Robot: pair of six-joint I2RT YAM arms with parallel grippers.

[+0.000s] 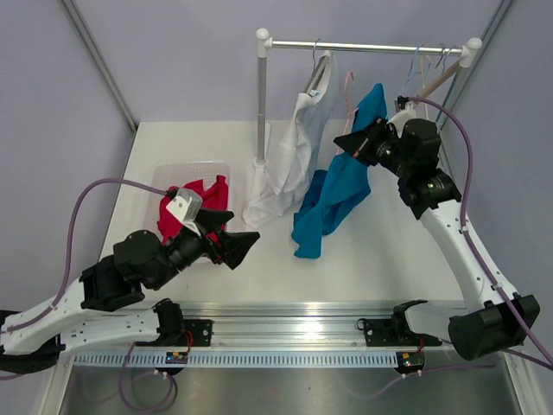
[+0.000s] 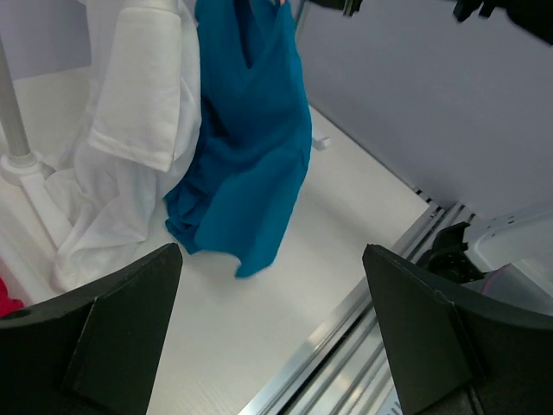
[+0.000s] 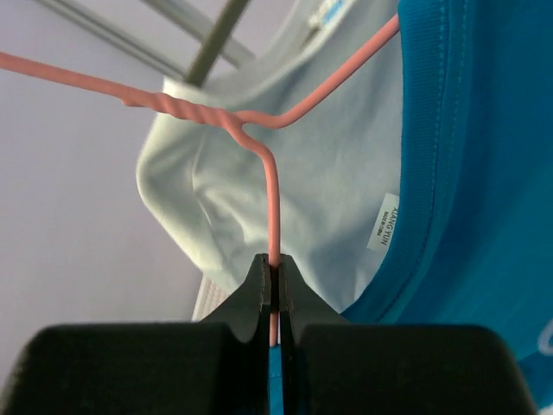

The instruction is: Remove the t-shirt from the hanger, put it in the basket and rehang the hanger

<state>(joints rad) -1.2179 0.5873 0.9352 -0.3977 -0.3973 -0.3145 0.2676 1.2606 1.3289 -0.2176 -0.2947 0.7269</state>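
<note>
A blue t-shirt [image 1: 333, 201] hangs on a pink wire hanger [image 3: 273, 203], its lower part trailing on the table. It also shows in the left wrist view [image 2: 251, 130] and the right wrist view [image 3: 467, 173]. My right gripper [image 1: 352, 143] is shut on the pink hanger wire, with its fingertips [image 3: 262, 278] pinching it just below the twisted neck. My left gripper [image 1: 244, 245] is open and empty, high over the table to the left of the blue shirt, its fingers [image 2: 112, 333] spread wide.
A white t-shirt [image 1: 289, 164] hangs on the rack [image 1: 363, 46] beside the blue one, draped to the table by the rack post [image 1: 261, 104]. A clear bin [image 1: 186, 173] holds red cloth [image 1: 203, 199]. More hangers [image 1: 428, 65] sit at the rail's right end.
</note>
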